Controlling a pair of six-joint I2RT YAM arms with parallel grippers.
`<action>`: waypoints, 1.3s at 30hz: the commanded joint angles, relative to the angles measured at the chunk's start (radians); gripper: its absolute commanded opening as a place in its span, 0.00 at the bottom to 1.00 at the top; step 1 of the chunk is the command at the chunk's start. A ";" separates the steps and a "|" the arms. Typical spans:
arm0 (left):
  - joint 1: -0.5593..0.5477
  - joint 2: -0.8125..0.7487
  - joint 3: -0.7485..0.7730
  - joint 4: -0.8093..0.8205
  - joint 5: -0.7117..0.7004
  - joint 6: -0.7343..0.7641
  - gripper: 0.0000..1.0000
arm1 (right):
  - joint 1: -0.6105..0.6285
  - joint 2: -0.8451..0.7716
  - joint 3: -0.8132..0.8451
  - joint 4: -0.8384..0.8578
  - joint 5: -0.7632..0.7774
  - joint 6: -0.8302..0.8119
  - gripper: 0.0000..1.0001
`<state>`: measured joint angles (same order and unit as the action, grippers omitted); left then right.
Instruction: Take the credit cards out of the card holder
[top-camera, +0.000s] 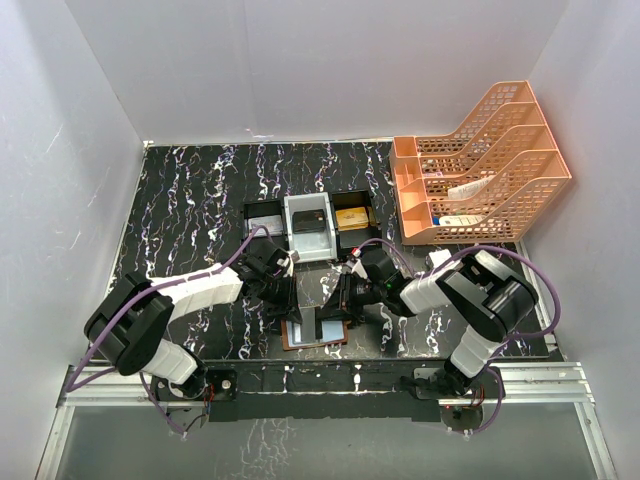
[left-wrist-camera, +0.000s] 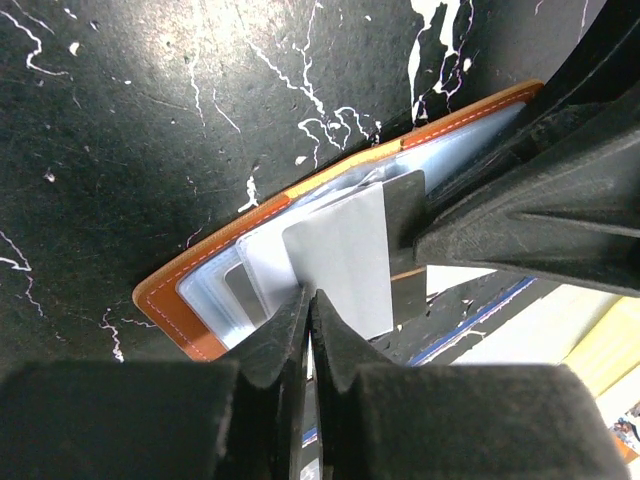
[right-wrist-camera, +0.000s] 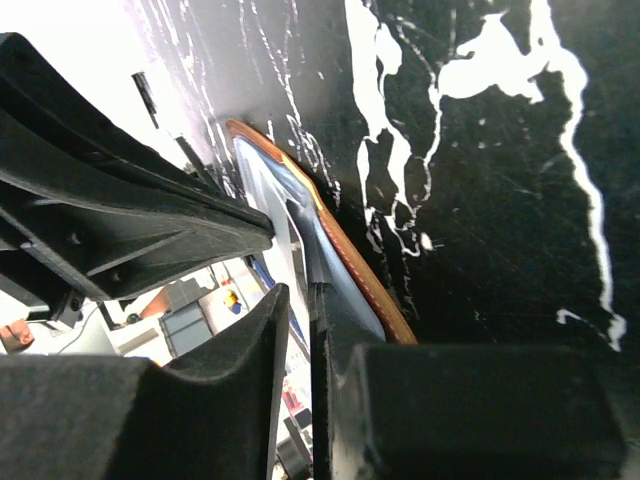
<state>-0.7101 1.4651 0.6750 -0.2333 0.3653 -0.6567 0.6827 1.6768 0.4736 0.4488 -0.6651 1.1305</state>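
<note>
Left wrist shows your left gripper (left-wrist-camera: 312, 300) pinching a credit card (left-wrist-camera: 340, 255) that's half out of the card holder (left-wrist-camera: 185, 290), which sits at 6 o'clock on the table (top-camera: 190, 200). Right gripper (right-wrist-camera: 300, 292) is at the holder's edge, but I can't tell if it's gripping. Next move, I reckon: slide that card clear.

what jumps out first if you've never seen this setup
The left gripper pinches a pale card poking out of the open brown card holder at the near middle of the black table. The right gripper is at the holder's edge. A bright orange file rack stands far right.
</note>
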 joint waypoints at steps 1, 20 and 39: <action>-0.012 0.014 -0.027 -0.074 -0.065 0.003 0.03 | 0.014 0.007 -0.011 0.169 0.005 0.069 0.16; -0.017 -0.026 -0.070 -0.058 -0.073 -0.035 0.01 | 0.030 -0.045 -0.036 0.090 0.052 0.028 0.00; -0.026 -0.002 -0.038 -0.070 -0.082 -0.030 0.00 | 0.060 0.008 -0.045 0.205 0.080 0.111 0.21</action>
<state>-0.7235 1.4345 0.6453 -0.2123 0.3439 -0.7139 0.7250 1.6665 0.4278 0.5663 -0.6170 1.2114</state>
